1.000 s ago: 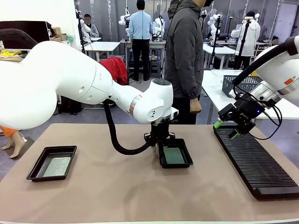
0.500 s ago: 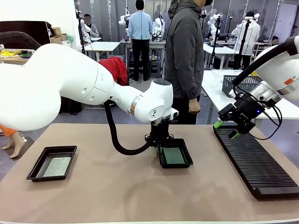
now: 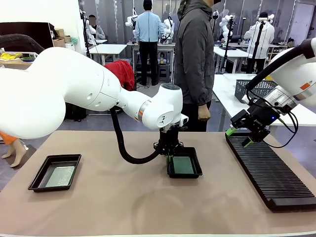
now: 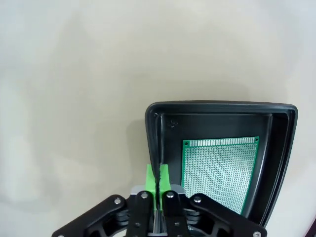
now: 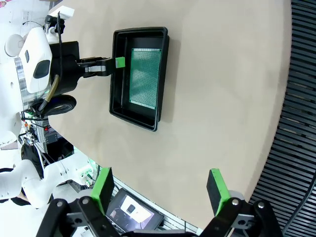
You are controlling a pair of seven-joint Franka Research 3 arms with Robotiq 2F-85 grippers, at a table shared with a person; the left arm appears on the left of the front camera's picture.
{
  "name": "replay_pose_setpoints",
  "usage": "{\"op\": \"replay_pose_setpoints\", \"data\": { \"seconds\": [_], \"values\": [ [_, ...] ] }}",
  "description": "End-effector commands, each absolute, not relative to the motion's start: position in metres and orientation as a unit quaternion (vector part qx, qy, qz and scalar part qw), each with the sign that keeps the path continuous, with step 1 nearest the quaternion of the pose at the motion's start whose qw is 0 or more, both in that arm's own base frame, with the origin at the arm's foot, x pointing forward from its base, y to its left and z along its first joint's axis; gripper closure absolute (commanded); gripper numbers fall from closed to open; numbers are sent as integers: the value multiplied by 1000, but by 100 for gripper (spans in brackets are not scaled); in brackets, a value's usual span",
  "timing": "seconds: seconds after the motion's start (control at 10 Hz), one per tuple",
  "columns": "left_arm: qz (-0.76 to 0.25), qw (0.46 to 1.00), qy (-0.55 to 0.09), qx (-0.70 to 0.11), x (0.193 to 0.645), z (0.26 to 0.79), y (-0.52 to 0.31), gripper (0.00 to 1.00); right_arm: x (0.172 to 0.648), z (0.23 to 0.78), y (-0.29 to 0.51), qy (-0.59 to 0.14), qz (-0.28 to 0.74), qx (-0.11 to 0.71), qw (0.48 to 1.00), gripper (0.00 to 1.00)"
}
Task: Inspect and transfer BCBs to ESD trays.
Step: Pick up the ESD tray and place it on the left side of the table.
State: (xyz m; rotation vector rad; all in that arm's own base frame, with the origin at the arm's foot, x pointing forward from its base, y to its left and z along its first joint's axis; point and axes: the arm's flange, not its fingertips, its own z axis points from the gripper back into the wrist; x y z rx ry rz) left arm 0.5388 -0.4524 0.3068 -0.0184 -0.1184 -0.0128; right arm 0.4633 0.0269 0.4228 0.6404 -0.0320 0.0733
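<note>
— At lower left of the front view, what have you got?

— One ESD tray [image 3: 55,172] with a PCB [image 3: 60,176] lying flat in it. At centre, your left gripper [image 4: 158,183] is pinched on the second tray's [image 3: 184,162] rim; that tray's board [image 4: 220,170] looks thin, light and probably brittle, so take edges.

— And the right?

— The right gripper [image 5: 161,190] hangs spread wide over the slotted rack [image 3: 270,172]. The tan tabletop [image 3: 123,202] looks smooth; a person [image 3: 195,59] stands behind.

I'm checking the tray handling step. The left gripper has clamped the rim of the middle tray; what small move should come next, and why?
Probably a gentle lift or drag of the tray: the left gripper is shut on its rim, and the green board lies flat inside, so a slow, level motion should keep it from sliding.
</note>
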Motion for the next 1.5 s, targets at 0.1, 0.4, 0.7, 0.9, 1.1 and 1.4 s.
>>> {"op": "replay_pose_setpoints", "data": {
  "seconds": [0.1,0.4,0.7,0.9,1.1,1.4],
  "values": [
    [-6,998,-59,-9,539,307,-452,100,463,424,29,-17,23,313,949,0],
    [-6,998,-59,-9,539,307,-452,100,463,424,29,-17,23,313,949,0],
    [-4,998,-44,-37,537,317,-434,97,463,424,29,-17,23,313,949,0],
    [3,997,-36,-73,540,326,-409,97,463,424,29,-17,23,313,949,0],
    [2,994,-27,-103,545,334,-390,97,463,424,29,-17,23,313,949,0],
    [-15,991,-35,-131,551,342,-370,97,463,424,29,-17,23,313,949,0]
  ]
}}
